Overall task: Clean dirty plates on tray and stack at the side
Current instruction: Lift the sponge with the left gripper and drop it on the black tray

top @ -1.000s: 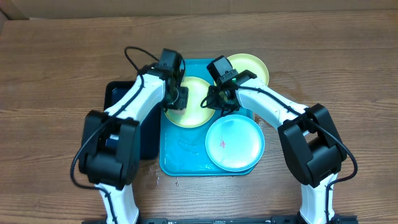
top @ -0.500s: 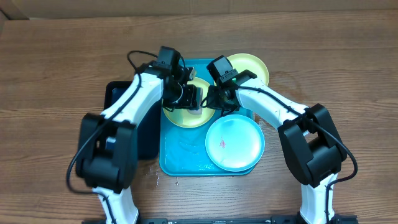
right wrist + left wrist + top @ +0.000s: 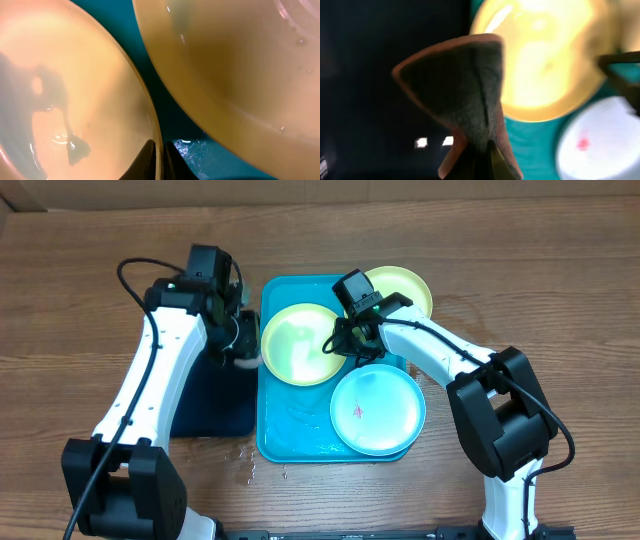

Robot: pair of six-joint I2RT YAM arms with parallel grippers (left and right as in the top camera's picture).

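Left gripper (image 3: 238, 340) clamps sponge (image 3: 460, 85) over dark tray (image 3: 205, 405). Right gripper (image 3: 340, 346) pinches green plate (image 3: 298, 345) rim on tray (image 3: 290, 430). Blue plate (image 3: 378, 408) on tray, red smear uncleaned; nothing stacked aside yet.

A robotics lab bench is being shown: a cabled left arm (image 3: 150, 390) and right arm (image 3: 440, 350) are being operated from mounts at the edge of a wood-grain table (image 3: 560, 270), over a turquoise tray (image 3: 295, 435) of plastic plates (image 3: 295, 345).
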